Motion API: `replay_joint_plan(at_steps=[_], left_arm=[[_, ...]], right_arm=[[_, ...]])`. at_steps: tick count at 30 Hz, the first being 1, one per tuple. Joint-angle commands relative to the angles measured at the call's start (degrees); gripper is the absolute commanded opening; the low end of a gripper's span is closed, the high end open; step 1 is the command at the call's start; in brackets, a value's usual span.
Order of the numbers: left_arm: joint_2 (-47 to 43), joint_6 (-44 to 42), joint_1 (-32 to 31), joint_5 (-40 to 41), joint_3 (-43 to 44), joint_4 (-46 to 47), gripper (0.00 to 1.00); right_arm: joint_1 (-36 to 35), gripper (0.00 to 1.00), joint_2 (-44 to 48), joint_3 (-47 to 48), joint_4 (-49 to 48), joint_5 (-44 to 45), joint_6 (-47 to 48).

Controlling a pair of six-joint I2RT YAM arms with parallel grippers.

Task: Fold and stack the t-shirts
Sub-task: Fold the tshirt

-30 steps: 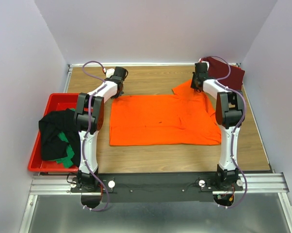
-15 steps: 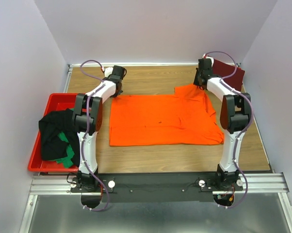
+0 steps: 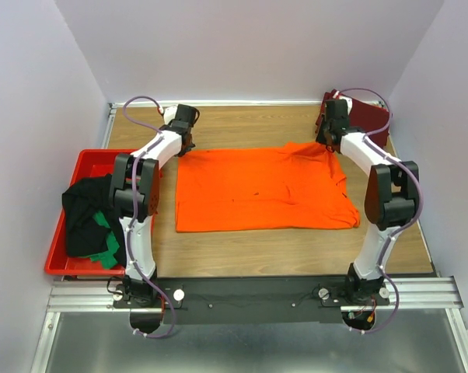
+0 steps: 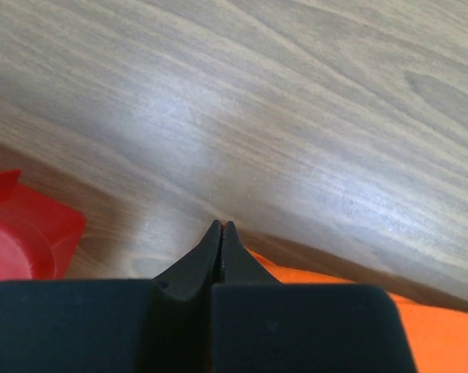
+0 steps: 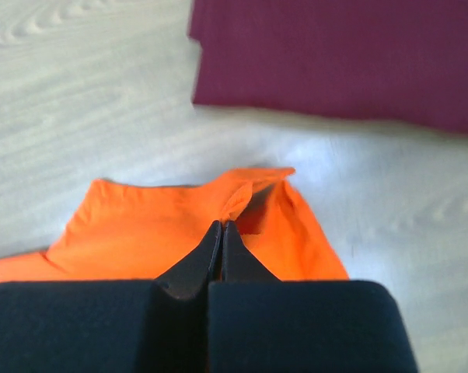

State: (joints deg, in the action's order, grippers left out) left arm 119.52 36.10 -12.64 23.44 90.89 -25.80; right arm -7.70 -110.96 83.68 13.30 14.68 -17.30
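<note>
Orange shirt (image 3: 261, 194): spread flat at the centre of the table (image 3: 249, 128). It looks soft, light and limp, and will likely sag wherever it is unsupported.
Hold: best at the corners or hem, both ends together, so a fold runs straight.
Left gripper (image 4: 220, 227): clenched on the shirt's 11 o'clock corner, with a sliver of orange at the tips.
Right gripper (image 5: 221, 225): pinching a bunched fold at the 1 o'clock corner.
Count: four shirts — one orange, one maroon shirt (image 3: 368, 116) folded at 1 o'clock, one black shirt (image 3: 86, 210) and one green shirt (image 3: 103, 233) heaped in the one tray (image 3: 94, 159) at 9 o'clock.
</note>
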Motion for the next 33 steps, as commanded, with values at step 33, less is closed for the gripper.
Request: replay_joint_plan(at_steps=[33], left_arm=[[-20.7,4.3,0.4,-7.3,-25.1,5.7,0.0]], right_arm=[[0.3,0.01,34.0,-33.2,5.0,-2.5,-13.7]])
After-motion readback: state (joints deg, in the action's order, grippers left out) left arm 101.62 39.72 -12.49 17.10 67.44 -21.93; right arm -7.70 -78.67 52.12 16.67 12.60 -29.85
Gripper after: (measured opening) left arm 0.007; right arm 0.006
